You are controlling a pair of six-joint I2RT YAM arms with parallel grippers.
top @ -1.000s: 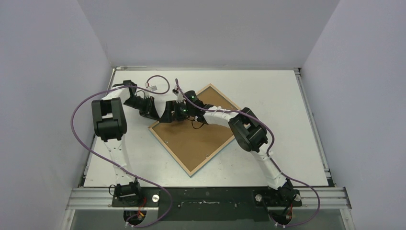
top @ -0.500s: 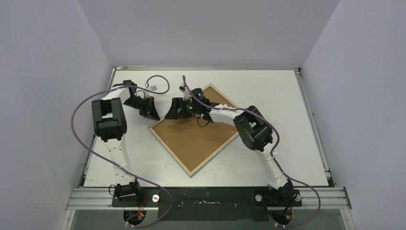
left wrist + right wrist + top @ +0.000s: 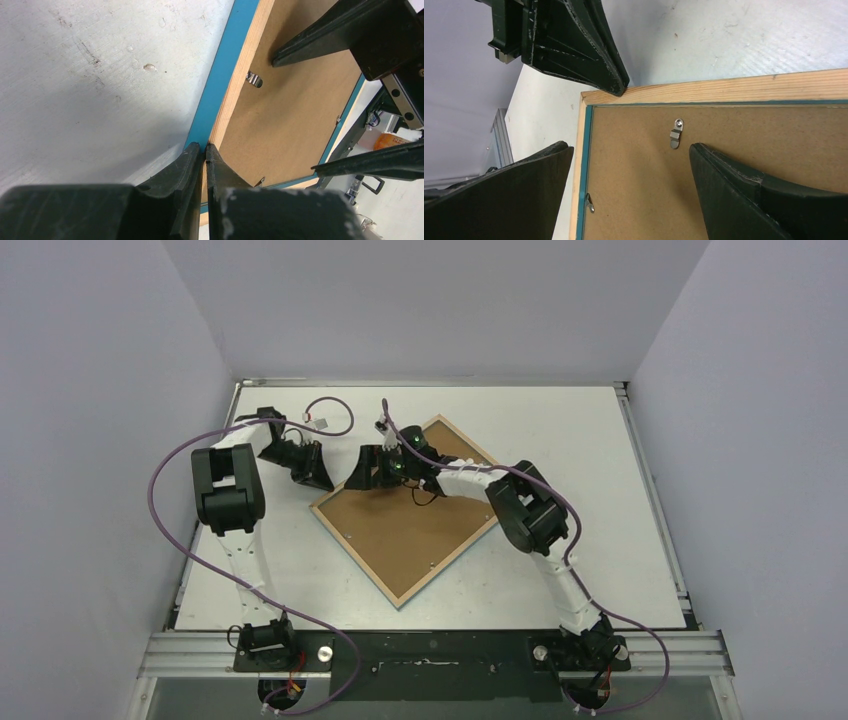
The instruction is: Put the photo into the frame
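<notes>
The frame [image 3: 450, 562] lies face down and turned like a diamond on the white table, its light wooden rim [image 3: 724, 87] and blue edge [image 3: 225, 65] showing. A brown backing board [image 3: 400, 530] fills it. The photo is hidden. My left gripper [image 3: 205, 146] is shut, its tips resting against the frame's rim near the left corner. Just to the right, my right gripper [image 3: 630, 147] hangs open over that corner, one finger outside the rim and one over the board, with nothing between them.
Small metal tabs [image 3: 675, 135] [image 3: 589, 202] sit along the inside of the frame over the board. A loop of purple cable [image 3: 330, 415] lies at the back left. Grey walls close in on the table on three sides.
The right arm's wrist and elbow have shifted a little to the right and back. The left gripper has barely moved. The frame lies where it was.
</notes>
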